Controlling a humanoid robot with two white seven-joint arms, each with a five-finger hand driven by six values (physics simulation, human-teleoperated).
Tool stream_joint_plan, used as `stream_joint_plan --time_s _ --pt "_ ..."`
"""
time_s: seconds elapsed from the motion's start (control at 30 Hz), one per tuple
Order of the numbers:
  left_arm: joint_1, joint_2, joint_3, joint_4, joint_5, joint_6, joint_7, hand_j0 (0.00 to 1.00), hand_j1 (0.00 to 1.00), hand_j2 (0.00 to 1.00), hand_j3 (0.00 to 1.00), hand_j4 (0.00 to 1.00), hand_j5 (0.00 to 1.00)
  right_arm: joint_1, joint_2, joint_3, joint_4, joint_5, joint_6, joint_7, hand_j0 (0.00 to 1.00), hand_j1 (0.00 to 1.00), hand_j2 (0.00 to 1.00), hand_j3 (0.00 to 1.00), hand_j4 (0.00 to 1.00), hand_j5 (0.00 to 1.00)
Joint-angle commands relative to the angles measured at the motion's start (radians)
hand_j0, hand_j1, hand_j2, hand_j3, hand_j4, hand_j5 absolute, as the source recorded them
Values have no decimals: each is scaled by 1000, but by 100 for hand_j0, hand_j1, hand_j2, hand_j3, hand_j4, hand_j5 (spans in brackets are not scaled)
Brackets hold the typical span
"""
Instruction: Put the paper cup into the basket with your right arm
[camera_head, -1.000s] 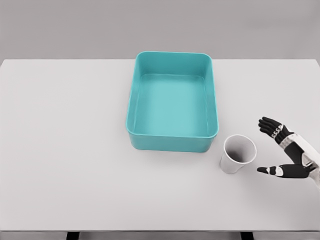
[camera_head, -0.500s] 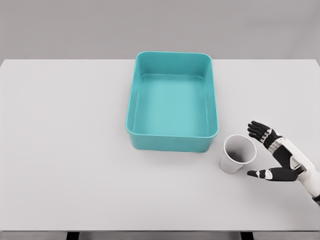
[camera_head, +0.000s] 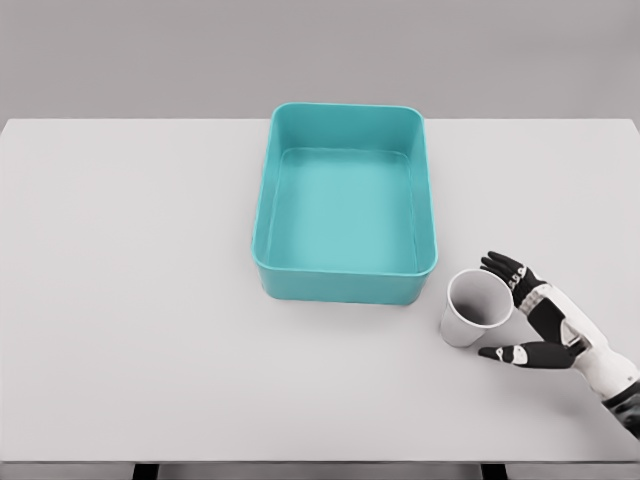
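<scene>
A white paper cup (camera_head: 474, 309) stands upright on the table, just off the near right corner of the teal basket (camera_head: 262, 235). The basket holds nothing that I can see. My right hand (camera_head: 500, 310) comes in from the lower right and sits against the cup's right side, fingers (camera_head: 503, 268) spread behind the rim and thumb (camera_head: 508, 352) in front of the base. The fingers are open and do not wrap the cup. My left arm is out of view.
The white table (camera_head: 130, 300) runs the full width of the view, with its front edge close to the bottom of the picture. A grey wall stands behind it.
My right hand has slid left toward the cup, from a clear gap to right beside it. The cup and basket have not moved.
</scene>
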Motion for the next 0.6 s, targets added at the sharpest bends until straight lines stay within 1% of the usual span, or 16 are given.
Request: stream_joint_plan --time_s 0.0,0.2,0.43,0.57 --pt "0 0 0 0 0 0 0 100 100 100 100 100 100 0 14 3 6 -7 0 0 100 100 100 100 100 100" --pt "0 0 0 0 0 0 0 100 100 100 100 100 100 -2 18 16 -1 -7 0 0 100 100 100 100 100 100" --pt "0 0 0 0 0 0 0 100 100 100 100 100 100 -37 16 26 -3 -7 11 0 100 100 100 100 100 100" --pt "0 0 0 0 0 0 0 100 100 100 100 100 100 -35 16 31 -4 -5 10 0 100 100 100 100 100 100"
